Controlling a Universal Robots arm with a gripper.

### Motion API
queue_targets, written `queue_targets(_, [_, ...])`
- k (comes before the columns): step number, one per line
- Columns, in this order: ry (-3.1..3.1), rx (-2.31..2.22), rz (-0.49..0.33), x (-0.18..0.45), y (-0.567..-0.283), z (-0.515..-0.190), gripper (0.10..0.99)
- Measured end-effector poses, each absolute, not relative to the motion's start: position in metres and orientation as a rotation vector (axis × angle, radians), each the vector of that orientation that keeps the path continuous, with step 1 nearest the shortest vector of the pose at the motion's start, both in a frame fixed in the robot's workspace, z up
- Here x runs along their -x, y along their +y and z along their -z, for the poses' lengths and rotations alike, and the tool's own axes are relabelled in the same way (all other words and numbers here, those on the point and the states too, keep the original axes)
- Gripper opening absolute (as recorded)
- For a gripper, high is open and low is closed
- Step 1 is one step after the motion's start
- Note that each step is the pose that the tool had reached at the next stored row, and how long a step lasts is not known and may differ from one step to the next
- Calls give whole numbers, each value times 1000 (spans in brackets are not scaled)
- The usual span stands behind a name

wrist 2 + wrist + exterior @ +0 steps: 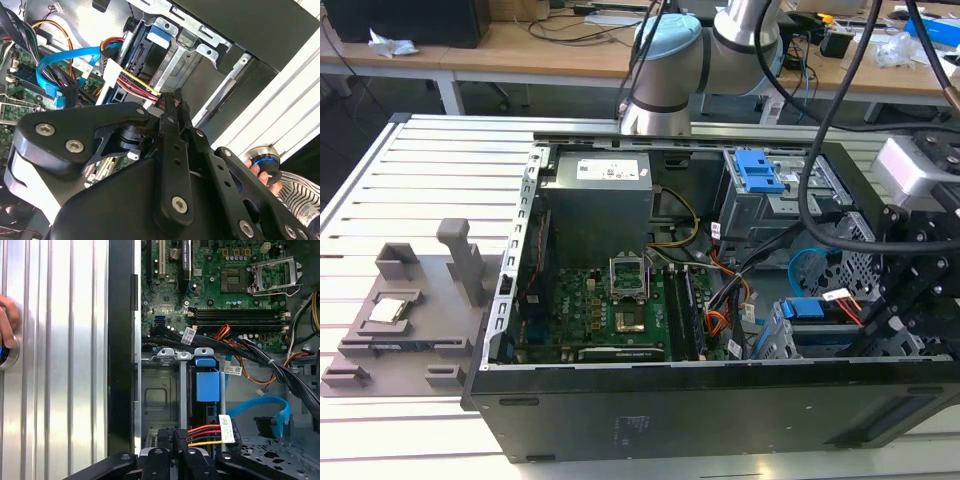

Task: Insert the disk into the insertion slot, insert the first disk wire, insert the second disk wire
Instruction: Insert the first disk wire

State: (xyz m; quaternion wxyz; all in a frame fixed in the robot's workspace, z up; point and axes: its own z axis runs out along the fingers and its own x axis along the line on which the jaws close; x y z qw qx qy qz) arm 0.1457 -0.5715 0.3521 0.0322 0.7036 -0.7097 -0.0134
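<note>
Scene: an open computer case point(720, 410) lies on a slatted metal surface point(420, 170), motherboard point(620, 310) facing up.
Disk point(207, 385): sits inside the insertion slot point(167, 354) at the near end of the case on the exterior view's right, with its blue carrier tab showing at the mouth of the bay.
Gripper point(172, 96): reaches into the case just beside the slot.
Fingers point(169, 125): drawn together, pinching the connector end of the first disk wire point(202, 435).
First disk wire: its red, orange and yellow strands run from the fingers along the edge of the disk. Whether the plug is seated in the drive cannot be told.
Second disk wire point(265, 401): curls in a loop beside the slot, away from the fingers. Its dark plug hangs free, not in the disk.
Other cage point(757, 170): taller and grey with a blue clip, at the far side of the case and untouched.
Person: a hand point(6, 322) rests on a round knob on the surface outside the case.
Progress: disk insertion looks done. The first wire is in hand, judged mid-insertion. The second wire is not yet begun.
</note>
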Motion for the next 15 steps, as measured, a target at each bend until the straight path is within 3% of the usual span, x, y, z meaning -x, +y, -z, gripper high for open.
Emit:
queue_targets(6, [-2182, -2169, 41, -147, -538, -352, 165])
queue_targets(15, [-2181, -2168, 46, -153, -532, -349, 165])
